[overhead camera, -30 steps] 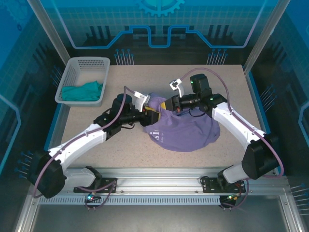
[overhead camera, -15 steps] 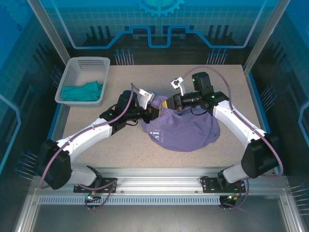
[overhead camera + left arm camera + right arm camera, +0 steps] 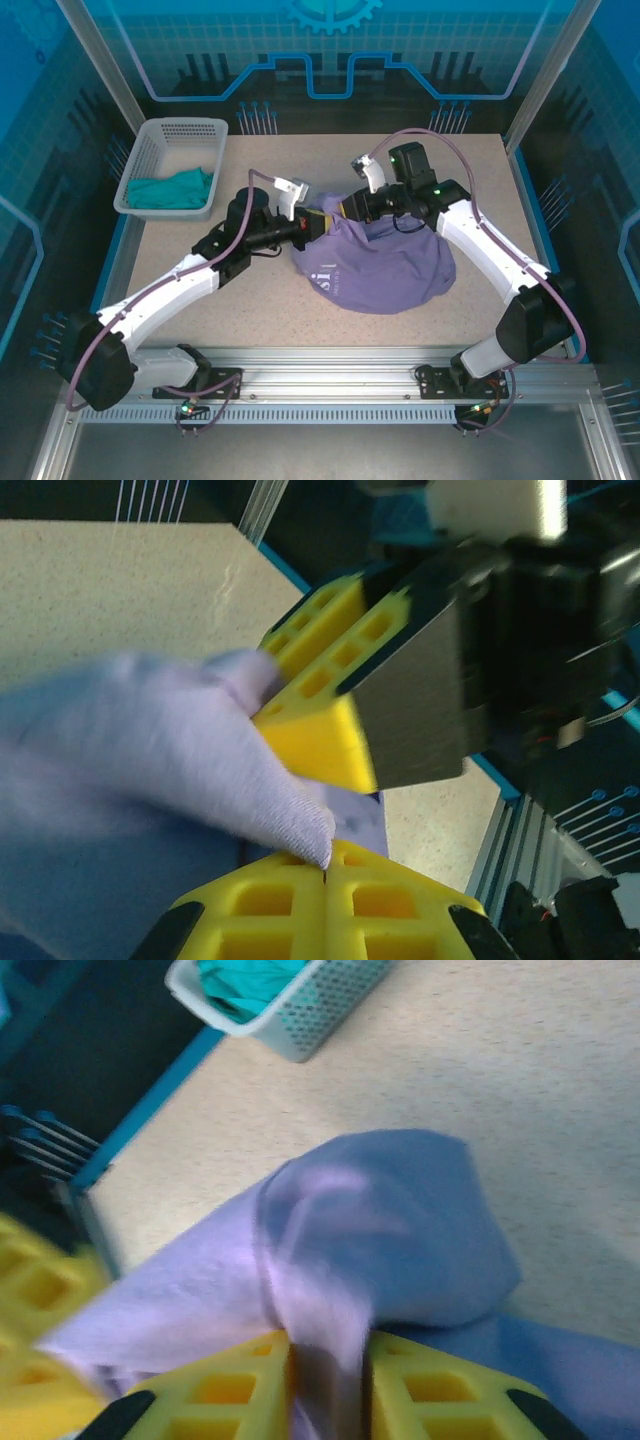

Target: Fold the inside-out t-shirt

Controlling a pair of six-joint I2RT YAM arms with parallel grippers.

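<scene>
The left gripper is fully closed, its pads meeting on a tip of the inside-out t-shirt. The right gripper, directly facing the left one and almost touching it, pinches a bunched fold between barely parted pads. Below both grippers, the remaining cloth rests on the table.

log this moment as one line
left gripper: shut on lavender cloth t-shirt | right gripper: shut on same t-shirt | t-shirt: bunched, not folded
</scene>
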